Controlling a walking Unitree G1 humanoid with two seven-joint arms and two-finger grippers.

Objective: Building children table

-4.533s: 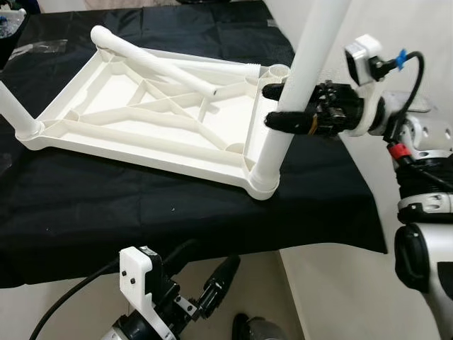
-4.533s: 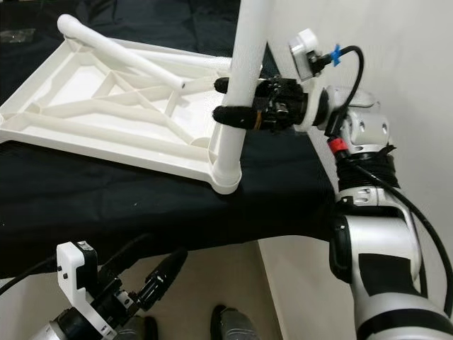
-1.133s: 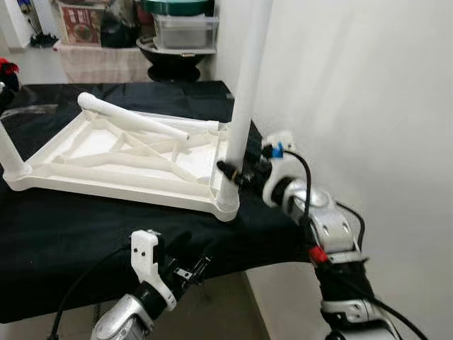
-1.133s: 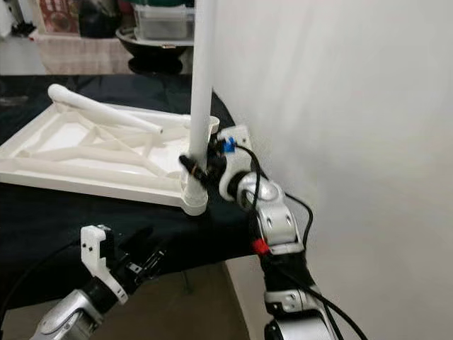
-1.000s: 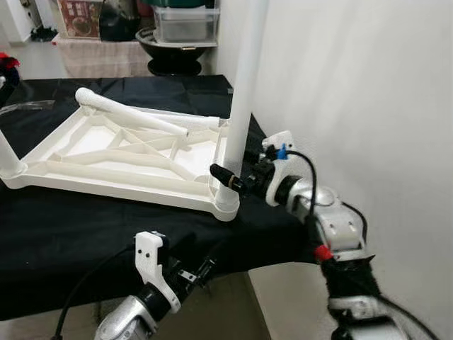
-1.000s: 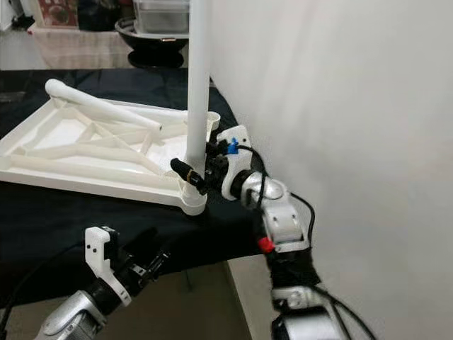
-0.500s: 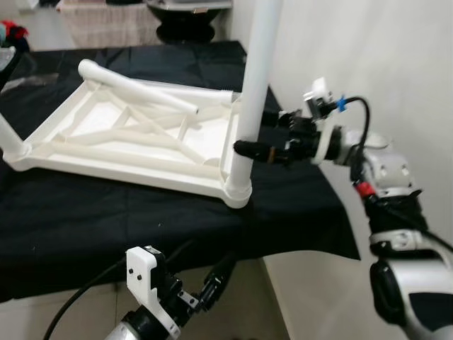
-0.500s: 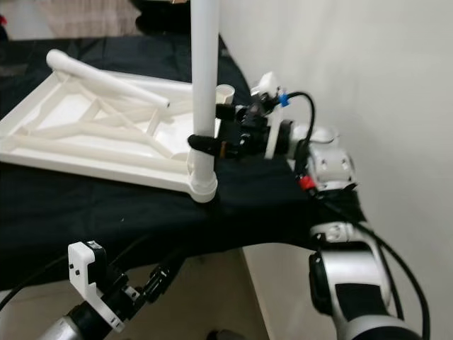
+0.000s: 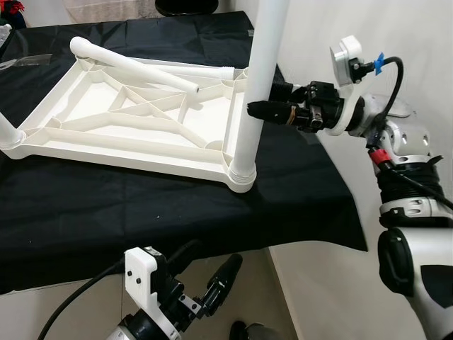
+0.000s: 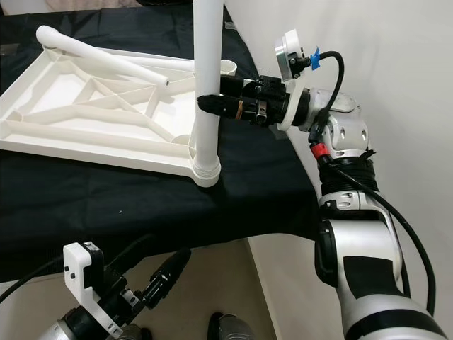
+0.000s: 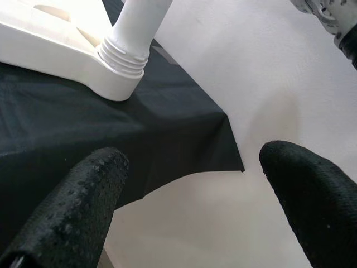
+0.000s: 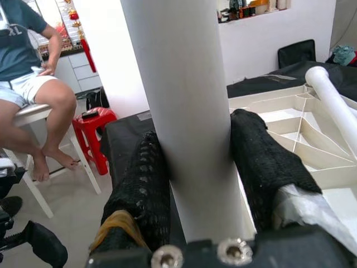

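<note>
One black cloth [image 9: 106, 205] covers the bench, with the white tabletop [image 9: 134, 120] lying upside down on it. Upright leg [image 9: 258, 85] stands in the corner socket nearest the right gripper [image 9: 263, 106], both fingers clamped around it. Loose leg [image 9: 134, 67] lies across the tabletop beyond. Left gripper [image 11: 184, 190] hangs below the cloth edge, fingers spread, holding nothing.

We see a black cloth [image 9: 141, 205] draping the surface beside a white wall [image 9: 417, 42], a red stool [image 12: 92, 123] beyond.
</note>
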